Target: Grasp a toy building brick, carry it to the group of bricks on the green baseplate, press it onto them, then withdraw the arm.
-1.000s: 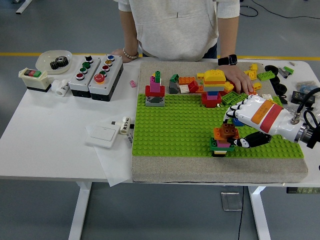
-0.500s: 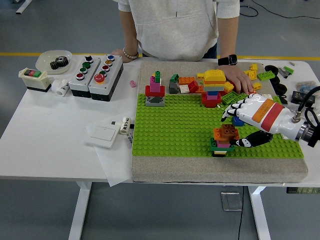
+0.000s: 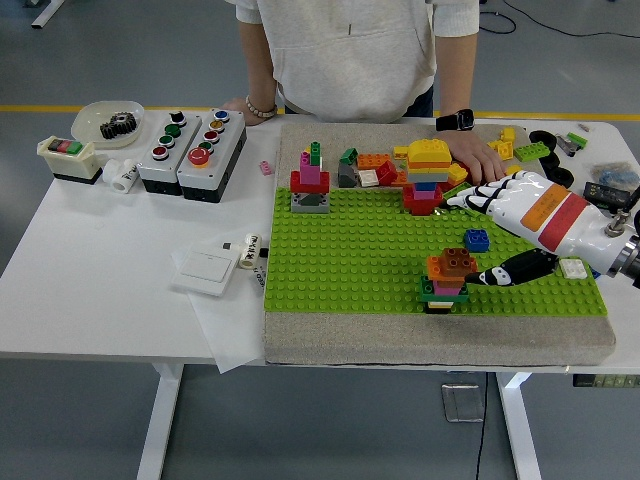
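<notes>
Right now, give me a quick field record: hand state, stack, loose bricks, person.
right hand: fingers spread, holding nothing, raised just right of the stack
left hand: not in view
brick stack: brown brick on top, standing on the green baseplate near its front edge
blue brick: alone on the baseplate, behind and right of the stack
white brick: on the baseplate near its right edge
person's hand: resting on the loose brick pile at the far edge
</notes>
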Controlling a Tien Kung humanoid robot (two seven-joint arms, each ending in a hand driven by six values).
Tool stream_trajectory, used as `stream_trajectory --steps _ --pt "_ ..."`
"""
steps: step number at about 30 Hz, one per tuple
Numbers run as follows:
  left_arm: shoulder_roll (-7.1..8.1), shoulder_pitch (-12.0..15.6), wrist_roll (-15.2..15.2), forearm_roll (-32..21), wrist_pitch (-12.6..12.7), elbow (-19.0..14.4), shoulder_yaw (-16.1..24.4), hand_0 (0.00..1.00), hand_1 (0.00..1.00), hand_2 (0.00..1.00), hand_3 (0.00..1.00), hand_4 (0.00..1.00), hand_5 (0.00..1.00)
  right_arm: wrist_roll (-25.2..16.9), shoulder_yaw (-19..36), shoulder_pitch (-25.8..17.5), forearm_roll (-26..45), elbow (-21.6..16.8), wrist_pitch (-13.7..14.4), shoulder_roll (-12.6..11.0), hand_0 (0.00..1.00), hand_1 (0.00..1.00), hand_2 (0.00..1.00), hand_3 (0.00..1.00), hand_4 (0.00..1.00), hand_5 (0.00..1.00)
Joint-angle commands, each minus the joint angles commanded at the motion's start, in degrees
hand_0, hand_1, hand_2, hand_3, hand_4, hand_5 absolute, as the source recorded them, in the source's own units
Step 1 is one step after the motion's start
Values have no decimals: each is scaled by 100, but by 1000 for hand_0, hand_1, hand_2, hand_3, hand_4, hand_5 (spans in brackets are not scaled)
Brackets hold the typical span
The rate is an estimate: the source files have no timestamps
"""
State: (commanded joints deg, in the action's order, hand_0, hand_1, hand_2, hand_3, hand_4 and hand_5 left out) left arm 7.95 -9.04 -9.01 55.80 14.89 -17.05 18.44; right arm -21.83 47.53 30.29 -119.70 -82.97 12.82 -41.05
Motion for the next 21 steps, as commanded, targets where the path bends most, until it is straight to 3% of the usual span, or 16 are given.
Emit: stream_trajectory --steps 7,8,13,14,21 --pt "-11 8 2 -1 8 3 3 677 597 738 652 753 645 118 439 -504 240 -595 68 -78 420 593 814 888 998 543" --pt "-12 11 1 2 9 3 5 678 601 738 654 752 644 127 477 -570 269 -662 111 -78 599 644 776 799 936 515" --pt "-13 22 -8 37 6 3 22 678 601 738 654 752 644 80 663 -974 386 -977 402 -52 599 644 776 799 936 515" --pt "-14 23 -10 44 5 3 25 678 601 740 654 753 646 67 679 -1016 394 -1007 432 -51 635 644 739 655 900 534" --pt "-18 40 -32 112 -9 1 59 679 601 741 654 753 646 25 660 -1182 315 -1141 508 -67 675 647 729 623 883 543"
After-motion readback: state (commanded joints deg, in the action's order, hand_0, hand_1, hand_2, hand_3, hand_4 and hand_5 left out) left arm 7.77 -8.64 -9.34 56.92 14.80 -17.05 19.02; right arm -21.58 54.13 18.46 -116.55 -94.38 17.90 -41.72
